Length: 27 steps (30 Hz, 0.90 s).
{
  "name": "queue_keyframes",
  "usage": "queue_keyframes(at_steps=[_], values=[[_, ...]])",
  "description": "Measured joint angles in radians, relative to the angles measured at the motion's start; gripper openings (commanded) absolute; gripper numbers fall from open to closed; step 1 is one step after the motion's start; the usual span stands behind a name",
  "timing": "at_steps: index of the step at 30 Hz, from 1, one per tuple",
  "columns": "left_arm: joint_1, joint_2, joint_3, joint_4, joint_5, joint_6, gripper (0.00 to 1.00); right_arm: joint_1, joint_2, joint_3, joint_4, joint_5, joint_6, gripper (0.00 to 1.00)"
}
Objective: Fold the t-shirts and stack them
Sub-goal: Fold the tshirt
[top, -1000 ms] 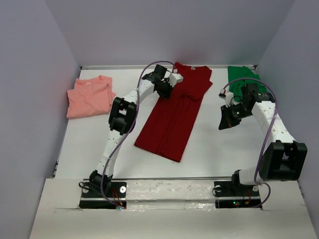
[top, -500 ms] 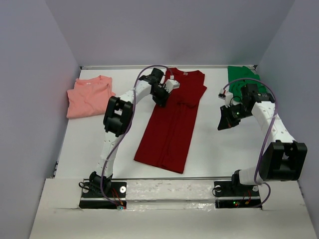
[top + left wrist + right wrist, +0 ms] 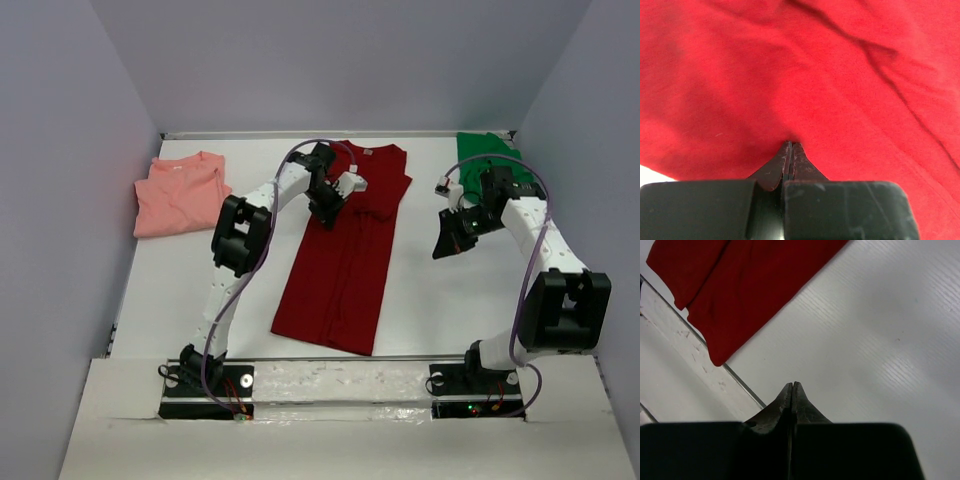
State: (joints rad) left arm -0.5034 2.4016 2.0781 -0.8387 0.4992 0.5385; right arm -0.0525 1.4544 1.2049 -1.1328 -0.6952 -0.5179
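The left gripper [image 3: 791, 145] has dragged the collar end of the dark red t-shirt [image 3: 345, 270] leftward and squared it up. Its fingers are shut, their tips resting on the cloth. The right gripper [image 3: 792, 385], closed on nothing, hangs over bare table [image 3: 430, 300] alongside. This looks like straightening before a fold; next it should lift off and take the hem. The salmon pink t-shirt [image 3: 180, 195] lies far left, the green t-shirt [image 3: 475, 155] far right.

The whole desk [image 3: 430, 300] is taken in from above and behind the arm bases [image 3: 205, 385], looking down and forward. The dark red t-shirt [image 3: 345, 260] is viewed very closely past the left gripper [image 3: 791, 145], filling that frame. Past the right gripper [image 3: 792, 385] the desk is seen from higher up, with the same shirt's lower end caught at upper left.
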Motion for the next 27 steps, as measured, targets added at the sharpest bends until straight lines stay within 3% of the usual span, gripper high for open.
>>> queue_keyframes(at_steps=[9, 15, 22, 27], values=[[-0.034, -0.061, 0.013, 0.027, -0.008, 0.024, 0.0, 0.014, 0.32, 0.317, 0.078, 0.051, 0.054, 0.0], [-0.016, -0.066, 0.193, 0.043, -0.043, 0.034, 0.0, 0.112, 0.608, 0.636, 0.076, 0.067, 0.078, 0.0], [0.018, -0.053, 0.201, 0.114, -0.059, 0.029, 0.0, 0.193, 0.908, 0.984, -0.001, 0.039, 0.095, 0.0], [0.041, 0.025, 0.249, 0.117, -0.053, 0.029, 0.0, 0.196, 1.014, 1.097, -0.036, 0.029, 0.1, 0.0]])
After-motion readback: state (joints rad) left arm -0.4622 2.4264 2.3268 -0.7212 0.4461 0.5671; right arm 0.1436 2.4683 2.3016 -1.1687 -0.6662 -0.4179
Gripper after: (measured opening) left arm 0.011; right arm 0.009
